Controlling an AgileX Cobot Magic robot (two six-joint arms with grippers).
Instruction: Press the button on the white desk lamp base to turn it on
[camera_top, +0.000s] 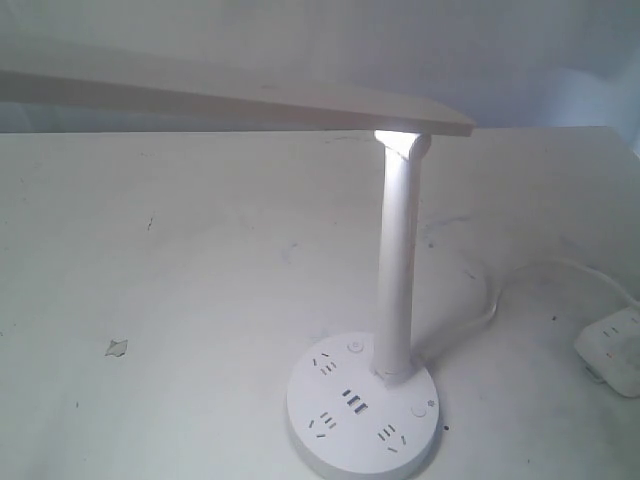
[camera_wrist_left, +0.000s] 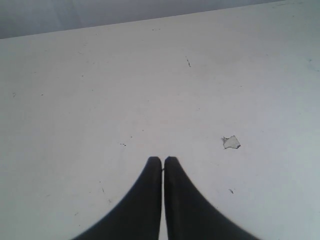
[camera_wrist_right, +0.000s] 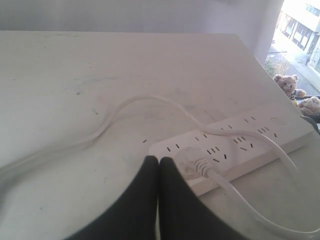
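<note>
Lamp (camera_top: 398, 270) stands on table (camera_top: 180, 280), its round base (camera_top: 335, 432) low centre-right in exterior view; glow under head. Left gripper (camera_wrist_left: 163, 161) & right gripper (camera_wrist_right: 158, 161): jaws pressed together, empty. Right one near power strip (camera_wrist_right: 240, 142).

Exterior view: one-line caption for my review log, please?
Lit desk lamp on a white table, round base nearest the camera, cord trailing toward a power strip at right.
</note>
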